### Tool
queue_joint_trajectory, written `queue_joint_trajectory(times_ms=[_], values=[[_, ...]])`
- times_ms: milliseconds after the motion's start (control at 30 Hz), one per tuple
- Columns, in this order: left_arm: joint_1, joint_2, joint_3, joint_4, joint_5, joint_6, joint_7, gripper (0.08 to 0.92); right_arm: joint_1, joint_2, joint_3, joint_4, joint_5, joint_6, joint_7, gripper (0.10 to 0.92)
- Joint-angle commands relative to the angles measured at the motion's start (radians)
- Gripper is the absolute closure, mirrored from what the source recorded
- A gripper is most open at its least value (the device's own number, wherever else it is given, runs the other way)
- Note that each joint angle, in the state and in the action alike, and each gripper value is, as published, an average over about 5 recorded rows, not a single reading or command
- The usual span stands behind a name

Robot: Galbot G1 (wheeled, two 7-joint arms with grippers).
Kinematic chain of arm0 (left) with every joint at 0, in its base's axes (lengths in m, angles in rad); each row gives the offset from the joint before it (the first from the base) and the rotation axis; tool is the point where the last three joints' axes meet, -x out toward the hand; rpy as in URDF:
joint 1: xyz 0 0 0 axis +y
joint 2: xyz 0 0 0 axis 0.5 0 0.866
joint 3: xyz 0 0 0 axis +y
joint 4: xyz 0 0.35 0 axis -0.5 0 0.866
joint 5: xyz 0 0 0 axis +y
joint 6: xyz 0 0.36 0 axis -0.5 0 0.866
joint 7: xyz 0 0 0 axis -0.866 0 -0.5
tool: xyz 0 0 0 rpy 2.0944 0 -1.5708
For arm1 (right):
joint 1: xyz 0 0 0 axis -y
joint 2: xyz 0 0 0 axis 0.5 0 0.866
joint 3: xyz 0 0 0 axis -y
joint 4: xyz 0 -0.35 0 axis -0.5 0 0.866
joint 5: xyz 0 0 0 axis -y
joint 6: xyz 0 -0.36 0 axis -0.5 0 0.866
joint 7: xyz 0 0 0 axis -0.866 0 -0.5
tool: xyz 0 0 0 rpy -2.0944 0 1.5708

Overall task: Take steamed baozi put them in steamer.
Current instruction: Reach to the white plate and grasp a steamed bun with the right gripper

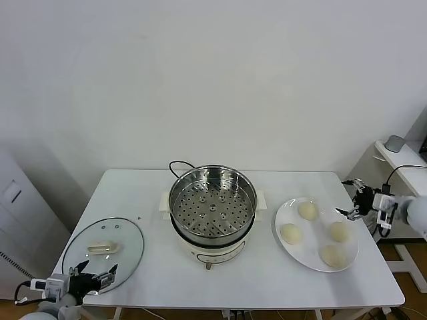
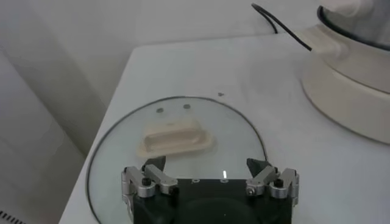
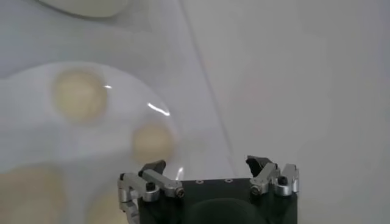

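While both arms hung at the table's (image 1: pixel 267 280) edges, I saw the steamer (image 1: pixel 212 208) standing empty mid-table, the glass lid (image 1: pixel 103 247) flat to its left, and the white plate (image 1: pixel 287 248) on its right carrying all four steamed baozi (image 1: pixel 307 211). My left gripper (image 1: pixel 95 276) hovered spread over the lid; my right gripper (image 1: pixel 355 201) gaped empty beside the plate.
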Motion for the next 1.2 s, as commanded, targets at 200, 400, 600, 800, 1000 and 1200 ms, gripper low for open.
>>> queue_joint_trajectory(times_ms=[200,400,600,800,1000,1200], values=[[-0.015,-0.001,-0.002,0.004,0.002,0.027,0.012,0.177,0.548,0.150,-0.470,-0.364,-0.113,0.179,-0.310,0.203],[-0.015,0.000,-0.001,0.008,0.001,0.027,0.013,0.177,0.566,0.252,-0.511,-0.445,-0.163,0.213,-0.286,0.203],[-0.020,-0.001,0.001,0.013,-0.004,0.029,0.014,0.177,0.515,0.347,-0.432,-0.521,-0.281,0.280,-0.258,0.203],[-0.019,-0.001,0.001,0.013,-0.006,0.028,0.015,0.177,0.460,0.398,-0.387,-0.562,-0.328,0.288,-0.229,0.203],[-0.022,-0.007,0.004,0.007,-0.013,0.028,0.015,0.177,0.435,0.424,-0.354,-0.587,-0.391,0.289,-0.211,0.203],[-0.020,-0.013,0.004,0.000,-0.022,0.025,0.015,0.177,0.412,0.442,-0.316,-0.604,-0.445,0.285,-0.193,0.203]])
